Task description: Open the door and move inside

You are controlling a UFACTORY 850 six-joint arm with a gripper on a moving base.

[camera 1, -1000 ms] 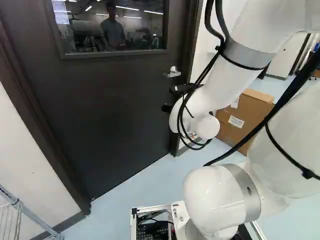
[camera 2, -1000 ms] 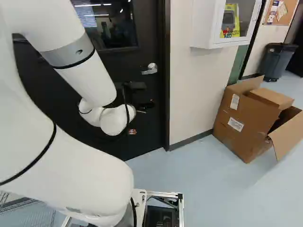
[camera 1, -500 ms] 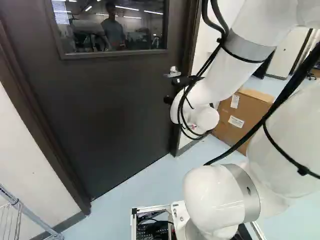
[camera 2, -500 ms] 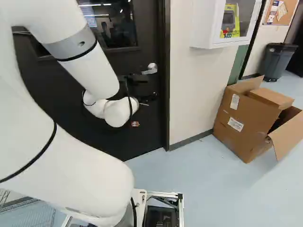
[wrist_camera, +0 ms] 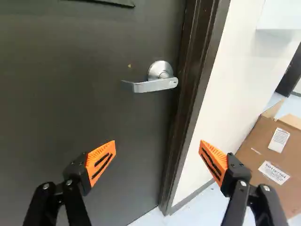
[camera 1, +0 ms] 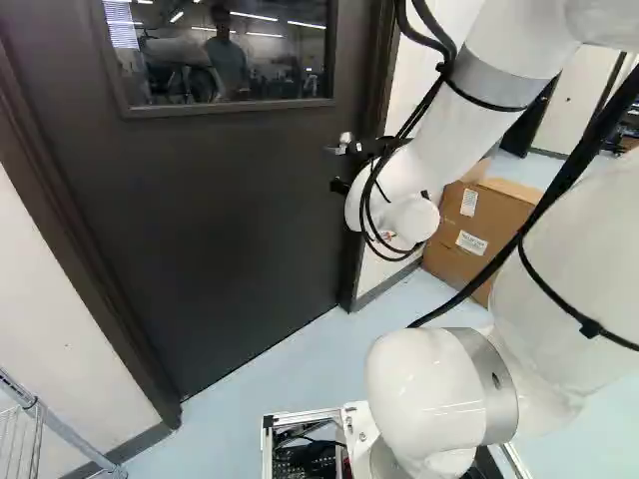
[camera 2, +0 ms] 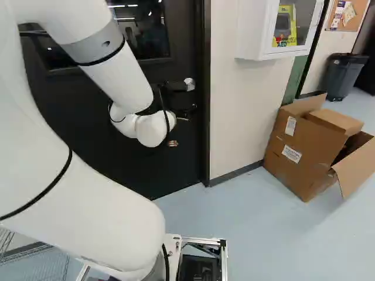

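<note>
Left base view: the dark door (camera 1: 220, 220) fills the left and middle of the frame, standing shut in its frame (camera 1: 371, 90), with a window (camera 1: 170, 60) at the upper left. The silver lever handle (camera 1: 344, 140) is above the middle, right of centre, near the door's edge. Just beside it is the black gripper (camera 1: 344, 166), at the end of the white arm (camera 1: 489, 70) that comes in from the upper right. A cardboard box (camera 1: 484, 210) sits right of the middle, and a metal rack (camera 1: 60, 429) shows at the lower left.

Right base view: the arm takes up the left side, with the gripper near the handle, above and left of centre. A white wall cabinet (camera 2: 252, 29) hangs at the top right of centre, a dark bin (camera 2: 344, 76) stands at the upper right, and the box, flaps open, rests on the pale floor (camera 2: 246, 228) at the right.

Wrist view: the gripper (wrist_camera: 157, 161) is wide open, its orange pads (wrist_camera: 101, 162) well apart with nothing held between them. The handle lies ahead of the gap, its lever roughly level and touched by neither finger. One finger is in front of the door; the other is before the white wall (wrist_camera: 228, 94), with the box beyond it.
</note>
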